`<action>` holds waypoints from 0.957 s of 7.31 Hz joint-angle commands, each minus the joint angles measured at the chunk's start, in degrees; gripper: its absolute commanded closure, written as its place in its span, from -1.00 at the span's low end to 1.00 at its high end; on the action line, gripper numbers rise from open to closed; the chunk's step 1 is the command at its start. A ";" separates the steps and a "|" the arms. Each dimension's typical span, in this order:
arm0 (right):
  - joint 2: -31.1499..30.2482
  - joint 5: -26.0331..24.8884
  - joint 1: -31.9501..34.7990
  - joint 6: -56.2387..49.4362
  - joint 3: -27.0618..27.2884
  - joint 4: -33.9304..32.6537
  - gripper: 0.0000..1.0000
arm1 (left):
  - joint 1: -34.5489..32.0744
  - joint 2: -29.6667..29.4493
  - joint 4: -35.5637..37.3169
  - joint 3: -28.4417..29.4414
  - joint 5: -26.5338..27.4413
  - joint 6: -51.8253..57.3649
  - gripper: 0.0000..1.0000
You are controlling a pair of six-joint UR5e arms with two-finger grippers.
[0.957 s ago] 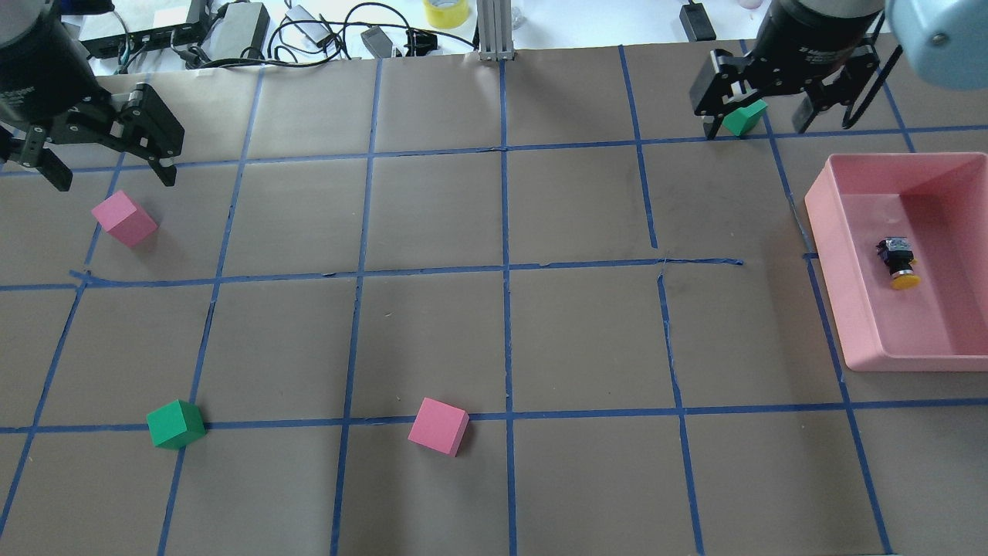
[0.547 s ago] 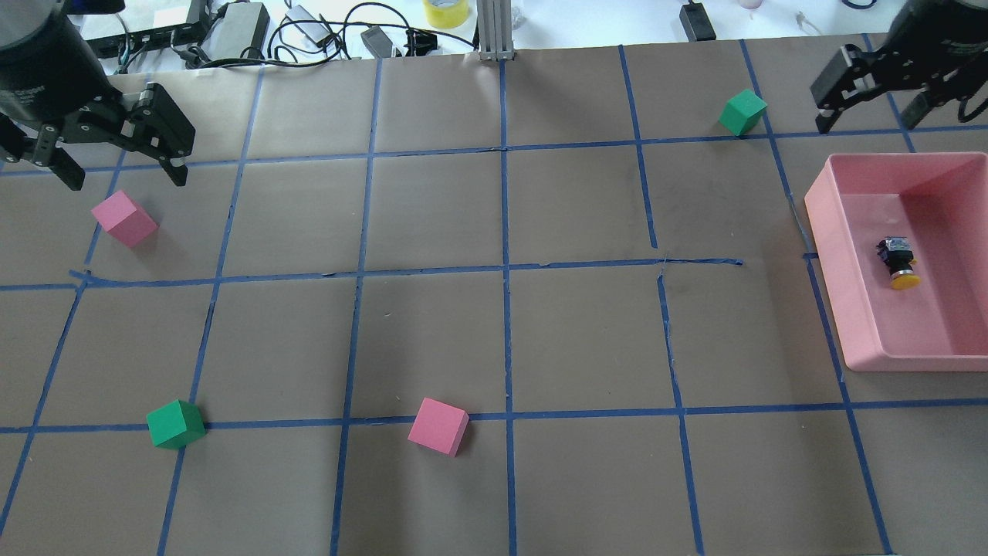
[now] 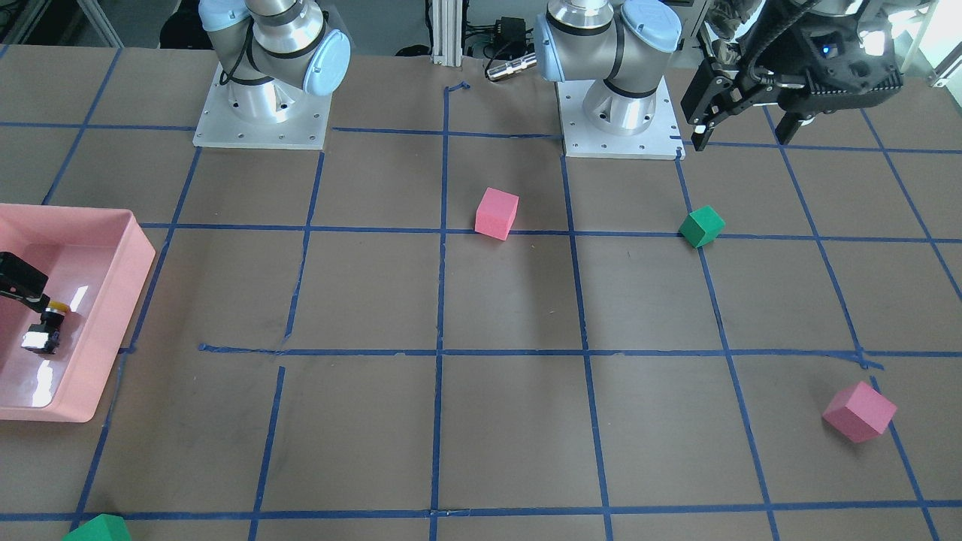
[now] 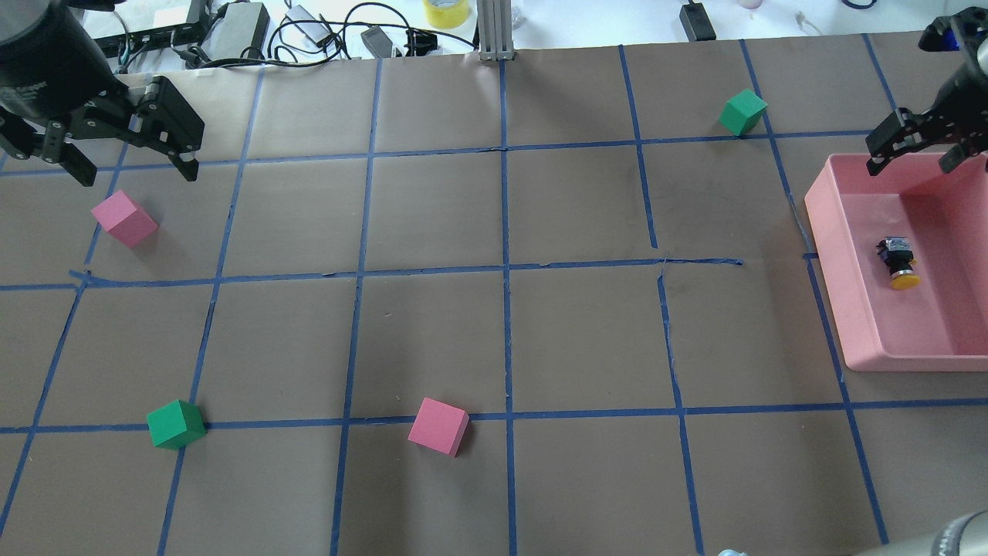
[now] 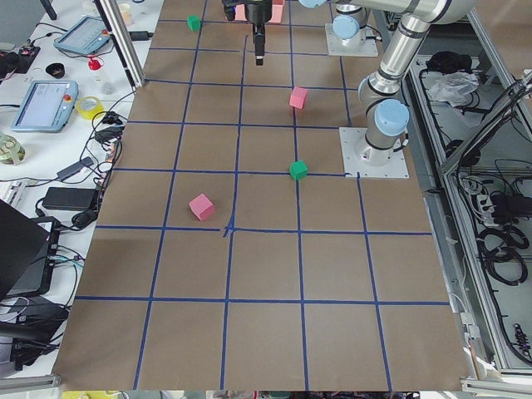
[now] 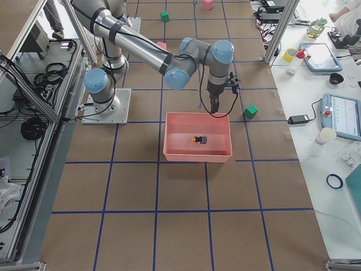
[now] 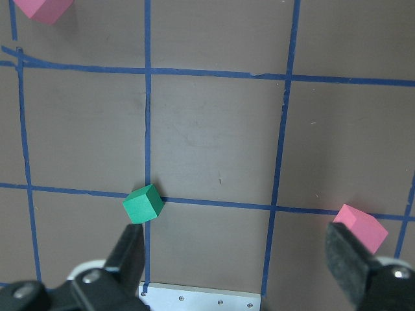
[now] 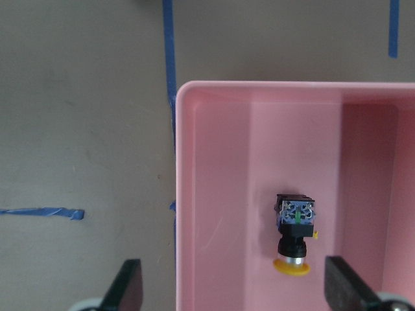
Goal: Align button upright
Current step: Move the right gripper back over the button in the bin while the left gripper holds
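Observation:
The button (image 4: 897, 262) lies on its side inside the pink bin (image 4: 830, 247), its yellow cap pointing toward the robot and its black base away. It also shows in the right wrist view (image 8: 296, 233) and the front view (image 3: 46, 329). My right gripper (image 4: 911, 164) is open and empty. It hovers over the bin's far edge, above and apart from the button; in its wrist view the gripper (image 8: 235, 291) has the button between and ahead of its fingers. My left gripper (image 4: 137, 176) is open and empty, high at the far left.
A pink cube (image 4: 123, 218) lies just nearer than the left gripper. A green cube (image 4: 175, 424) and a pink cube (image 4: 438, 426) lie near the front. Another green cube (image 4: 742, 112) sits far right, left of the bin. Cables and boxes line the table's far edge.
My right gripper has moved right, from over the far green cube to the bin's far edge. The left gripper has drifted slightly right. The button has not moved.

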 commanded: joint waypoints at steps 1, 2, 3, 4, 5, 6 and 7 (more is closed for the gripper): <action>1.08 -0.84 -2.61 -1.11 7.34 -10.15 -1.00 | 0.00 0.18 1.37 -0.49 0.07 -0.58 -1.00; 2.73 -0.58 -4.01 -1.11 8.14 -10.69 -1.00 | 0.08 0.00 1.46 -0.58 0.07 -0.49 -1.00; 4.32 -0.84 -4.29 -1.20 8.15 -12.87 -1.00 | 0.00 0.09 1.37 -1.10 -0.11 -0.40 -1.00; 4.85 -0.76 -4.29 -1.46 8.15 -13.33 -1.00 | 0.00 0.09 1.55 -1.37 -0.20 -0.58 -1.00; 5.38 -0.58 -4.29 -1.46 8.15 -13.34 -1.00 | 0.00 0.09 1.55 -1.37 -0.28 -0.32 -1.00; 5.65 -0.58 -4.29 -1.63 8.15 -13.68 -1.00 | 0.00 0.18 1.55 -1.46 -0.37 -0.05 -1.00; 5.82 -0.67 -4.29 -2.16 8.15 -13.77 -1.00 | 0.08 0.09 1.55 -1.55 -1.24 -0.05 -1.00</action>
